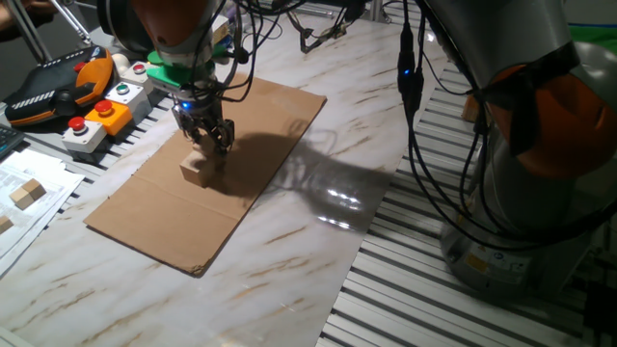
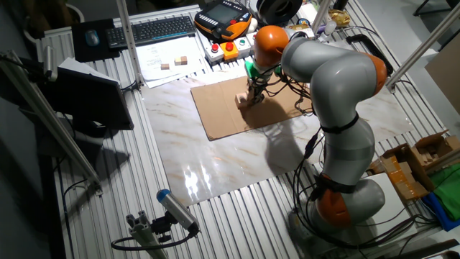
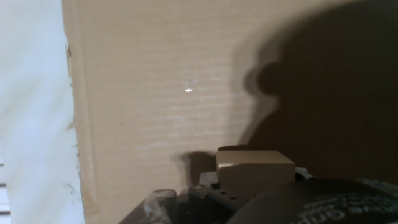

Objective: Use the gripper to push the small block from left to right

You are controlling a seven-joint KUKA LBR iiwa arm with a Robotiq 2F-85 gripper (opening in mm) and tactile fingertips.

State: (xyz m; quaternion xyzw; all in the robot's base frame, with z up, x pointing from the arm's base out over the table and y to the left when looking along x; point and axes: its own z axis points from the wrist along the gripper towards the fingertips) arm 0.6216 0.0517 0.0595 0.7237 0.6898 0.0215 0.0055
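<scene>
One fixed view. Gripper (image 1: 214, 135): short dark fingers under a blue light and green band, low over the cardboard (image 1: 174, 217), tips at the upper edge of the block (image 1: 197, 169), touching it. Finger spread cannot be told; the block seems to be held. Block: small, pale wood, on the cardboard near its middle. Cardboard: flat sheet on the marble table (image 1: 299, 251). Beyond the cardboard's left edge: button boxes (image 1: 101, 116), an orange-and-black pendant (image 1: 53, 87), papers (image 1: 29, 193) bearing a spare wooden block (image 1: 27, 193). Cables (image 1: 415, 87) hang over the table's right side.

The other fixed view. Arm (image 2: 330, 79): bends over the cardboard (image 2: 237, 115) from the right and hides part of it. Gripper (image 2: 255, 90) meets the block (image 2: 243, 99) near the cardboard's middle. Keyboard (image 2: 162, 29) and pendant (image 2: 223, 16) stand past the far edge of the table (image 2: 215, 165).

Hand view. Block (image 3: 255, 169): at the bottom edge, just above the dark gripper body; fingers not discernible. Cardboard (image 3: 155, 93) fills the frame, the right half in shadow; marble (image 3: 31, 112) at left.
</scene>
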